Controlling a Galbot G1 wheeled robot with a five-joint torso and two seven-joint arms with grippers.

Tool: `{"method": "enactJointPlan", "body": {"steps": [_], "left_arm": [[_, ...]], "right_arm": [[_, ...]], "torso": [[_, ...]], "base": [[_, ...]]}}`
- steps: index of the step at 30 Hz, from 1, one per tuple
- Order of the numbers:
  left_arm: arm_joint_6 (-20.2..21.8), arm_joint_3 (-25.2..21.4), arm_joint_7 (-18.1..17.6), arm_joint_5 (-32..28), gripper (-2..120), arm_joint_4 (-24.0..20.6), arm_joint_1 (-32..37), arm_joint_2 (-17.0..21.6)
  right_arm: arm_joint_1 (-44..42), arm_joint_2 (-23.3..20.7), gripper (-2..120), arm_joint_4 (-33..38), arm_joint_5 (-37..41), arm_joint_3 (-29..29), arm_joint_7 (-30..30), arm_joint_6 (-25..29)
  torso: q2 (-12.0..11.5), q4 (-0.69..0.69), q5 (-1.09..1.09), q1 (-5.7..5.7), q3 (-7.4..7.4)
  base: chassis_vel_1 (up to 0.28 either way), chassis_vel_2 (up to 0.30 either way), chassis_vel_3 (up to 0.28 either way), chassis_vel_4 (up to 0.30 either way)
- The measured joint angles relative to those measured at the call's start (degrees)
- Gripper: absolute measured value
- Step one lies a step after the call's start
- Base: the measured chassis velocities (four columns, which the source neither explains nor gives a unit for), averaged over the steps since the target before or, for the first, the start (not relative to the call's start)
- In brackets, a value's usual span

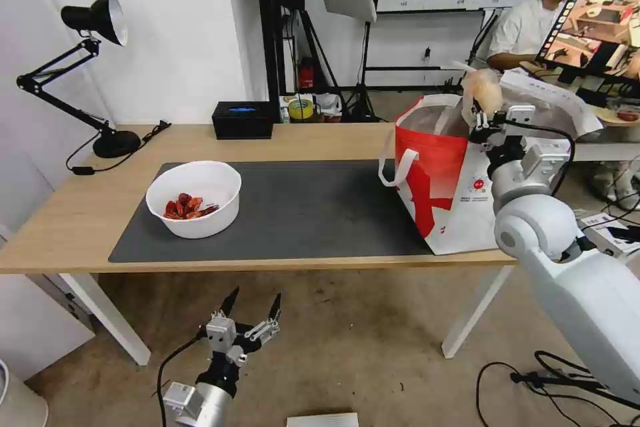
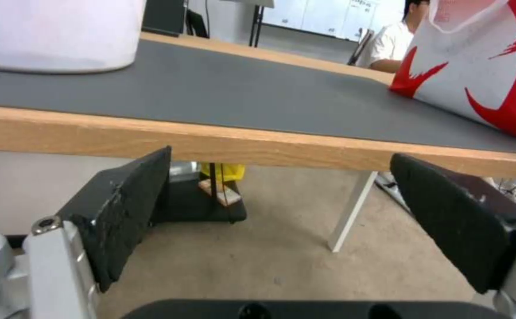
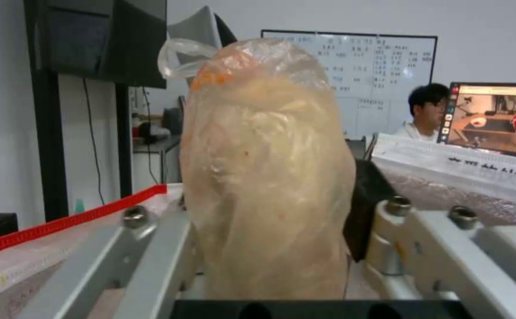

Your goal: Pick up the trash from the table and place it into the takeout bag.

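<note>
Clenched in the right pincer (image 1: 481,121) is the beige plastic-wrapped ball (image 1: 483,90), held above the open mouth of the takeout bag (image 1: 453,193) at the right end of the surface (image 1: 87,213). In the right wrist view the ball (image 3: 266,177) is seen pinched low down between the fingers (image 3: 361,208), with most of its bulk standing above them and a loose twist of film at its top. It is judged to be light and soft: the wrap is thin, crinkled and probably slippery, so a hold across the body, as taken now, seems safer than one on the loose film, which could slide or tear. Foil lining of the bag (image 3: 459,195) is visible just behind the ball. Farther left, on the dark grey mat (image 1: 313,213), the white round bowl with red shells (image 1: 194,198) is set well apart from the bag; it is judged stiff but shallowly filled, best taken by the rim and kept level so that nothing spills. The left pincer (image 1: 253,310) is held low in front of the near edge of the surface, its jaws spread wide and grasping nothing, as the left wrist view confirms (image 2: 281,221).
</note>
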Motion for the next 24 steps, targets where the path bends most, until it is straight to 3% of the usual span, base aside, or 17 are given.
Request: {"method": "enactJointPlan", "body": {"steps": [14,24], "left_arm": [[0.0,-0.1,0.0,-0.3,100,-0.5,-0.1,0.1],[-0.3,-0.3,0.0,-0.4,100,-0.5,0.0,-0.1]], "right_arm": [[-0.6,-0.5,96,0.7,0.1,0.1,0.1,-0.8],[0.3,-1.3,100,5.4,5.6,-0.8,-3.8,2.0]], "torso": [[0.0,-0.01,0.01,0.0,0.0],[0.0,0.0,0.0,0.0,0.0]], "base": [[0.0,0.0,0.0,0.0],[0.0,0.0,0.0,0.0]]}}
